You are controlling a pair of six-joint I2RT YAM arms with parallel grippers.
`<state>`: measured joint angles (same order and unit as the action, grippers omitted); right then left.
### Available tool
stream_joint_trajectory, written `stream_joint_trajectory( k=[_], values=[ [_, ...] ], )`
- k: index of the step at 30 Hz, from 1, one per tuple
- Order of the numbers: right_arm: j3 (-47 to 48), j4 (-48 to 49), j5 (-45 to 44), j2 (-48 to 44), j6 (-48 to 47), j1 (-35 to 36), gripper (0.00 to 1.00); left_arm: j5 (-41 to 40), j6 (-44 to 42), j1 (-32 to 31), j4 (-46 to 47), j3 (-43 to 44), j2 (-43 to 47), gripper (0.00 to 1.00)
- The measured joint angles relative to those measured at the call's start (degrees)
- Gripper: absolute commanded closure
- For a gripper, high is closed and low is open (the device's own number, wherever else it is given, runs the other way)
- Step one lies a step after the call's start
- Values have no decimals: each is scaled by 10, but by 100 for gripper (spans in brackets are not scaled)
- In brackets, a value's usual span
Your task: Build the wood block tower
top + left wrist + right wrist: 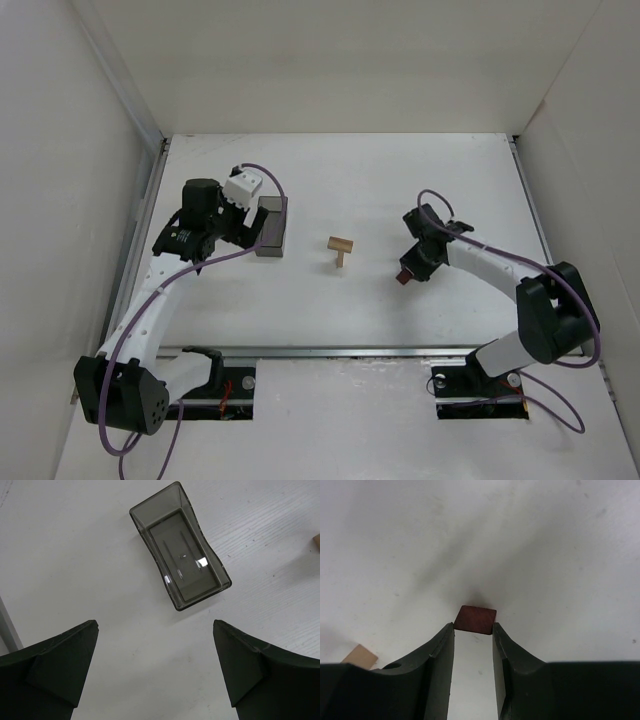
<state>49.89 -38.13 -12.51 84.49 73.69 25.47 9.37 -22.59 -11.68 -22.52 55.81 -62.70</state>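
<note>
White table, tan blocks stacked mid-surface; right gripper clamped on red-brown block, likely the next piece; left gripper, jaws apart, parked by dark bin, clear of the work.

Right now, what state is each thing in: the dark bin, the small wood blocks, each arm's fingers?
dark translucent rectangular bin: upright, empty.
two light tan wood blocks: touching in a T shape, nothing brown on them.
dark reddish-brown wood block: clamped between the right fingers, apart from the tan blocks.
left fingers: wide open, empty.
right fingers: shut on the reddish-brown block.
</note>
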Motion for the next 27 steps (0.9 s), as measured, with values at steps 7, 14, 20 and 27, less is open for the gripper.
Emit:
stream_joint_trajectory(
  k=[7, 14, 20, 27],
  values=[
    [130, 9, -41, -1, -175, 0, 100, 25, -5, -11, 0, 2, -10, 1],
    [269, 41, 89, 20, -527, 4, 100, 28, -9, -14, -1, 4, -23, 1],
    [500, -31, 153, 161, -679, 49, 100, 18, -9, -13, -1, 5, -23, 1],
    [527, -92, 128, 219, -610, 119, 100, 5, 0, -4, -1, 5, -23, 1]
  ],
)
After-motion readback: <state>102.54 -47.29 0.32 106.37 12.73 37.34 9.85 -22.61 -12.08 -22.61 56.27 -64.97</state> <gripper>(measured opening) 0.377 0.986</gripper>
